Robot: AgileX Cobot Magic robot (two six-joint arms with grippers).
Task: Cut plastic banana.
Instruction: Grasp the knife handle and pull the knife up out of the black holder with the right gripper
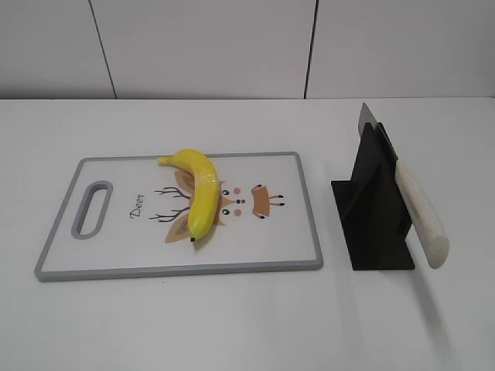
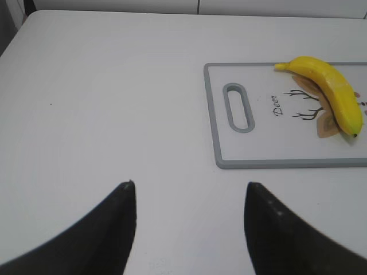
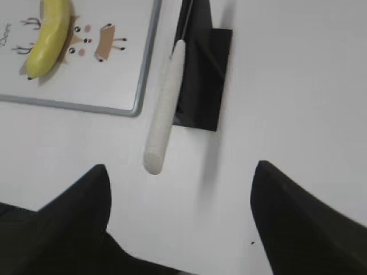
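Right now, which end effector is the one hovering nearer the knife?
The right end effector: the knife handle sits just ahead of it, while the left end effector faces bare table beside the cutting board.

We count one plastic banana (image 1: 198,198), one cutting board (image 1: 305,209), one knife (image 1: 421,216), one black knife stand (image 1: 375,209), all on one white table (image 1: 232,325). Two grippers, left (image 2: 189,223) and right (image 3: 180,215).

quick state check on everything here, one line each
plastic banana: whole, uncut, lying on the cutting board
cutting board: flat on the table, bearing only the banana
knife: slotted in its stand, handle sticking out, not held
knife stand: upright, right of the board
left gripper: open, empty
right gripper: open, empty, near the knife handle
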